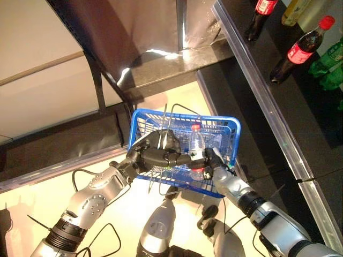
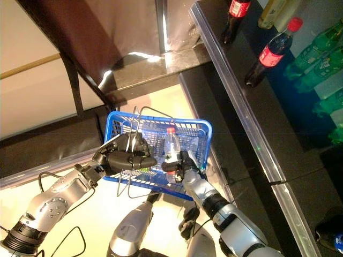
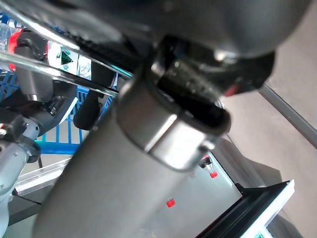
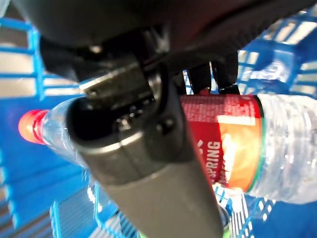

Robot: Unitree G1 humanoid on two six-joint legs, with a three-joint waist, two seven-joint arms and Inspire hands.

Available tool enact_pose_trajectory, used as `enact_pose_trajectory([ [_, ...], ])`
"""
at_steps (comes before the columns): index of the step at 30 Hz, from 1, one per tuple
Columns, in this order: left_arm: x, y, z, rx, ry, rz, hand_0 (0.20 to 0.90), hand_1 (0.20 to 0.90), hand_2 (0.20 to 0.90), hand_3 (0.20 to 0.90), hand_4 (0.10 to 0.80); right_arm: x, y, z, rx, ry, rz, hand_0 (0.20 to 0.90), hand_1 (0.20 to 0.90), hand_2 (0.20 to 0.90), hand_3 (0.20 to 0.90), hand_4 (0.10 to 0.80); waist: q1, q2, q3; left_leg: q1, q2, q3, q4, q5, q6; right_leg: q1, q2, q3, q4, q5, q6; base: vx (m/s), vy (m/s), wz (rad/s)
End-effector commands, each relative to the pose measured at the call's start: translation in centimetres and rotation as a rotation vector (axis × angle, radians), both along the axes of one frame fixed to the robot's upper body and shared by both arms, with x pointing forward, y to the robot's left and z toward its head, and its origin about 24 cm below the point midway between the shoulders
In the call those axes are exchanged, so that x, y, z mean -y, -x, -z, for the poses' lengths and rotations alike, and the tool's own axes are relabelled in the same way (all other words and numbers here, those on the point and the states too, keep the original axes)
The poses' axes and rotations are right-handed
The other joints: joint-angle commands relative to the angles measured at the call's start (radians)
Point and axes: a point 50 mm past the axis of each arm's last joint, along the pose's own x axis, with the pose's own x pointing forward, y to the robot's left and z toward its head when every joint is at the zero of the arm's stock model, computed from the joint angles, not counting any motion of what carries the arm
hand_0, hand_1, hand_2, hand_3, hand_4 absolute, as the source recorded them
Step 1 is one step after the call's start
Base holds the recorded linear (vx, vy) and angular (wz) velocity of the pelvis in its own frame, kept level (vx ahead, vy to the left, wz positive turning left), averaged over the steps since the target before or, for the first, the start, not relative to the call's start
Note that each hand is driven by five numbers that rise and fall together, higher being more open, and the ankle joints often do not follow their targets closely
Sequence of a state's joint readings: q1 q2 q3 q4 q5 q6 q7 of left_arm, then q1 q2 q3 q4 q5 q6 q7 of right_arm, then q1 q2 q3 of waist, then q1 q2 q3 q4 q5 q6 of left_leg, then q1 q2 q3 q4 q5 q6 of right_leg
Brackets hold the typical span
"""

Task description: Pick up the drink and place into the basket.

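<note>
Right wrist view: the right hand (image 4: 148,148) is seen clamped round a bottle (image 4: 237,144), thumb and fingers curled about the red label at mid-body.
Right hand: in the left eye view it (image 1: 213,160) is shown just over the near rim of the basket (image 1: 228,124), with the bottle (image 1: 196,147) held roughly upright, red cap uppermost, inside the blue walls.
Left hand: the left hand (image 1: 161,147) is closed on the basket's thin metal handles, so the basket is carried clear of the floor.
Drink: a clear, ribbed plastic bottle; water appears to be held inside. It is judged light to moderate in weight, with thin walls that would dent under a hard squeeze and a smooth skin that may slip.
Best hold: the labelled waist is judged the firmest place, where it is already taken.
Position: whether the bottle's base is resting on the basket floor cannot be told.
Shelf: other bottles (image 1: 300,49) are left standing on the dark shelf (image 1: 268,101) well apart.
</note>
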State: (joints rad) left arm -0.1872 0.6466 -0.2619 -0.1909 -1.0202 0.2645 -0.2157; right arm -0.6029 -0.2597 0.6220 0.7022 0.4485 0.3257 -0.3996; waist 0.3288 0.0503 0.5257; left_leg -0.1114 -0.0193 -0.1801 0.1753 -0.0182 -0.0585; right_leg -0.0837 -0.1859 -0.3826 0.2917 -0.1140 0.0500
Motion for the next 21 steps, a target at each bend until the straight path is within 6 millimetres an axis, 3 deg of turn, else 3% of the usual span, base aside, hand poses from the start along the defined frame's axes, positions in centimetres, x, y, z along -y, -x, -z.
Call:
enact_pose_trajectory([
  [1,3.9,2.6,-13.1,0.645,0.280,0.294,0.300,0.300,0.300,0.200,0.100,-2.4,-0.2,-0.4,0.000,-0.167,0.039,0.300,0.300,0.300,0.200,0.100,0.003,-0.028,-0.155,-0.086,-0.069,-0.017,0.104,0.002,0.037,0.065,0.004,0.051,-0.096,0.075,-0.002,0.006,0.006,0.04],
  [5,4.0,2.7,-13.3,0.649,0.278,0.302,0.300,0.300,0.300,0.200,0.100,-1.8,0.3,1.4,-0.141,-0.321,0.150,0.300,0.300,0.300,0.200,0.100,0.013,-0.025,-0.150,-0.086,-0.070,-0.020,0.106,-0.001,0.039,0.066,0.003,0.047,-0.092,0.073,-0.004,0.000,0.000,0.00],
  [11,4.0,2.6,-13.7,0.645,0.282,0.301,0.300,0.300,0.300,0.200,0.100,-1.0,0.1,2.0,-0.229,-0.529,0.299,0.300,0.300,0.300,0.200,0.100,0.024,-0.023,-0.147,-0.088,-0.072,-0.022,0.114,-0.005,0.042,0.063,0.001,0.042,-0.079,0.069,-0.006,0.005,0.003,0.01],
  [12,4.0,2.6,-13.7,0.646,0.283,0.301,0.300,0.300,0.300,0.200,0.100,-1.0,0.1,2.1,-0.236,-0.554,0.310,0.415,0.415,0.415,0.335,0.235,0.025,-0.023,-0.147,-0.088,-0.072,-0.022,0.114,-0.005,0.042,0.063,0.001,0.042,-0.079,0.069,-0.006,0.014,0.006,0.05],
  [13,4.0,2.6,-13.8,0.648,0.282,0.299,0.300,0.300,0.300,0.200,0.100,-0.8,0.1,2.2,-0.253,-0.613,0.344,0.446,0.446,0.446,0.370,0.270,0.026,-0.023,-0.147,-0.089,-0.073,-0.021,0.115,-0.006,0.043,0.062,0.001,0.041,-0.077,0.068,-0.007,0.012,0.004,0.04],
  [14,3.9,2.6,-13.8,0.647,0.282,0.300,0.300,0.300,0.300,0.200,0.100,-0.6,0.1,2.3,-0.257,-0.641,0.362,0.611,0.611,0.611,0.562,0.462,0.027,-0.023,-0.147,-0.089,-0.073,-0.021,0.116,-0.007,0.044,0.062,0.001,0.041,-0.076,0.067,-0.007,0.000,0.000,0.00],
  [15,3.9,2.7,-13.8,0.647,0.282,0.299,0.300,0.300,0.300,0.200,0.100,-0.6,0.1,2.3,-0.257,-0.650,0.372,0.691,0.691,0.691,0.656,0.556,0.027,-0.023,-0.147,-0.089,-0.073,-0.021,0.116,-0.007,0.044,0.061,0.001,0.041,-0.075,0.067,-0.007,0.000,0.000,0.00],
  [16,3.8,2.7,-13.8,0.648,0.280,0.297,0.300,0.300,0.300,0.200,0.100,-0.4,0.2,2.4,-0.254,-0.654,0.386,0.862,0.862,0.862,0.856,0.756,0.027,-0.024,-0.148,-0.089,-0.072,-0.020,0.117,-0.008,0.045,0.061,0.001,0.041,-0.074,0.067,-0.006,0.000,0.000,0.00],
  [17,3.8,2.7,-13.8,0.647,0.280,0.295,0.300,0.300,0.300,0.200,0.100,-0.2,0.2,2.4,-0.251,-0.652,0.392,0.900,0.900,0.900,0.900,0.800,0.027,-0.024,-0.149,-0.090,-0.072,-0.019,0.117,-0.008,0.045,0.060,0.001,0.041,-0.073,0.067,-0.006,0.000,0.000,0.00],
  [21,3.7,2.6,-13.9,0.645,0.286,0.284,0.300,0.300,0.300,0.200,0.100,0.1,0.0,2.3,-0.241,-0.689,0.422,0.900,0.900,0.900,0.900,0.800,0.024,-0.024,-0.148,-0.091,-0.073,-0.015,0.119,-0.009,0.048,0.054,0.001,0.045,-0.068,0.068,-0.005,0.003,0.003,0.01],
])
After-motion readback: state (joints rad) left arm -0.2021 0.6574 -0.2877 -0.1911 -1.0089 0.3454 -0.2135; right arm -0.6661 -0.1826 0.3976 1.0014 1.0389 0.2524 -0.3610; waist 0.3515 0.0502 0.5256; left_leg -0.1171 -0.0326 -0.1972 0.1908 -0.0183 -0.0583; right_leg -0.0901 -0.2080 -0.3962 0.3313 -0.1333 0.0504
